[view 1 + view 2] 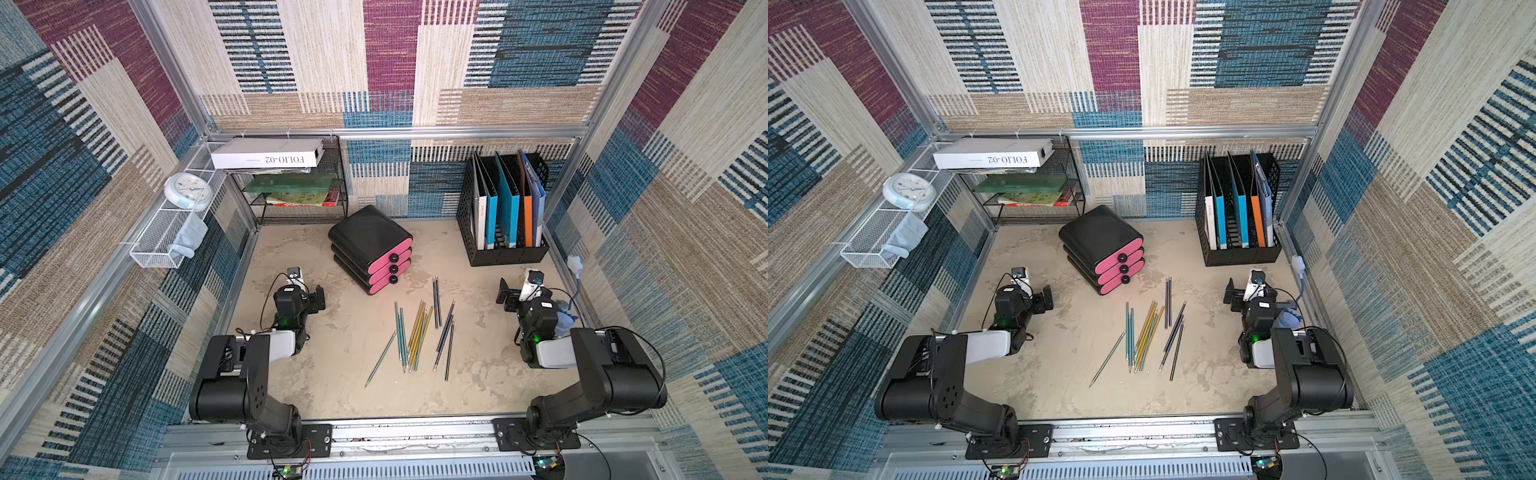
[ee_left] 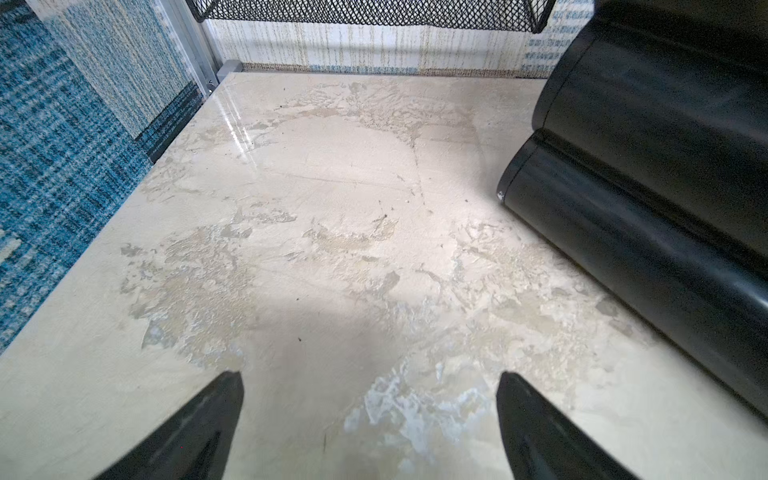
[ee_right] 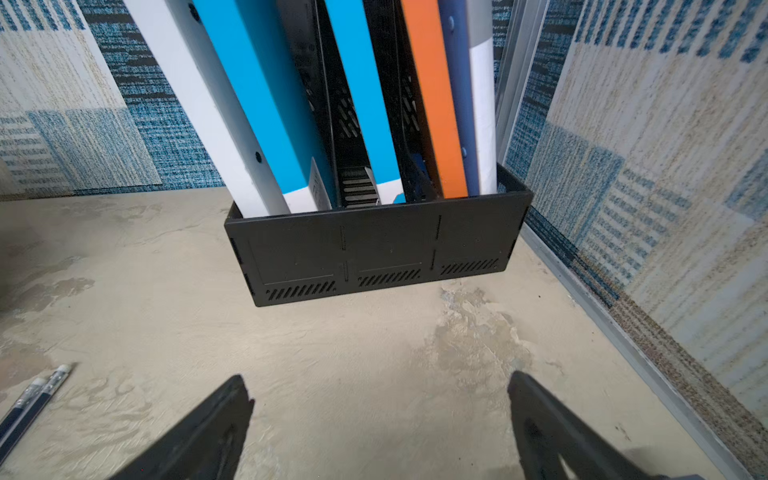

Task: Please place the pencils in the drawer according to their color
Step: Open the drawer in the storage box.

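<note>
The pencils (image 1: 419,332) lie loose on the table (image 1: 324,386), mid-table, just in front of the drawer unit (image 1: 370,243). They are roughly grouped. The teal pencils (image 1: 400,332) are toward my left, the yellow-gold pencils (image 1: 417,328) are in the middle, and the dark navy pencils (image 1: 446,336) are to my right. One teal pencil lies apart from its group.

The drawer unit is a black stack of three pink-fronted drawers, all shut.

My left gripper (image 2: 370,376) hangs over bare table beside the unit's black side, with its jaws wide apart and nothing in them. My right gripper (image 3: 376,376) is equally spread and empty, and it faces the file holder (image 3: 374,253).

I judge that sorting has not begun. The next move calls for pulling a drawer out by its knob (image 1: 392,258). After that comes a low, narrow pinch on one colour.
</note>
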Available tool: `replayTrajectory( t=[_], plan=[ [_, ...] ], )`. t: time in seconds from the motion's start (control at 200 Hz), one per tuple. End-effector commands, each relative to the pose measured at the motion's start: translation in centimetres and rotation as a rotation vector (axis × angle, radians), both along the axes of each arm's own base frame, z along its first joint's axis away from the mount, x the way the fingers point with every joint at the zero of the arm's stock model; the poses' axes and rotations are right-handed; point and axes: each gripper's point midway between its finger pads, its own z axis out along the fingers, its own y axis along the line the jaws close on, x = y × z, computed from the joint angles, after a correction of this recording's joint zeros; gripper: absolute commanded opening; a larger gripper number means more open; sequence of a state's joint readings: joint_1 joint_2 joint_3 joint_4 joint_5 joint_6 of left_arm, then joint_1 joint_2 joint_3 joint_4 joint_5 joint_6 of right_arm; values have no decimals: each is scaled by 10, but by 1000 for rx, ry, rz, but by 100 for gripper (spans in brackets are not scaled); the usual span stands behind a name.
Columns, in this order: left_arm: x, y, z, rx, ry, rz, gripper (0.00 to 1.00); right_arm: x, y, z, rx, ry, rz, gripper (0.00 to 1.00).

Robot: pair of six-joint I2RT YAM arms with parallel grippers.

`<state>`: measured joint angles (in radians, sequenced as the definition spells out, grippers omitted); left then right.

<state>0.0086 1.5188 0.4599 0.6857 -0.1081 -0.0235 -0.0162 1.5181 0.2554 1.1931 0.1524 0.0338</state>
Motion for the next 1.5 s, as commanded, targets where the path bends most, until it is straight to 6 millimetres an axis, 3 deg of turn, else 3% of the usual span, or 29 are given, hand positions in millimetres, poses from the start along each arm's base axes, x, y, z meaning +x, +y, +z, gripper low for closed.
replayTrajectory(
  t=[0.0, 1.197, 1.282, 1.382, 1.498],
  plan=[
    [1, -1, 4, -1, -13, -6, 99, -1, 0, 2, -7, -10, 1, 99],
    [2, -4, 4, -9, -13, -30, 99, 0, 1, 2, -4, -9, 5, 100],
    [6, -23, 13, -6, -4, -143, 94, -3, -4, 14, 8, -45, -28, 99],
    [-1, -16, 22, -18, 60, -91, 95, 6, -7, 29, 14, 49, -44, 99],
    [-15, -13, 38, -65, 82, -44, 95, 15, -8, 45, 200, 183, -101, 100]
  ],
)
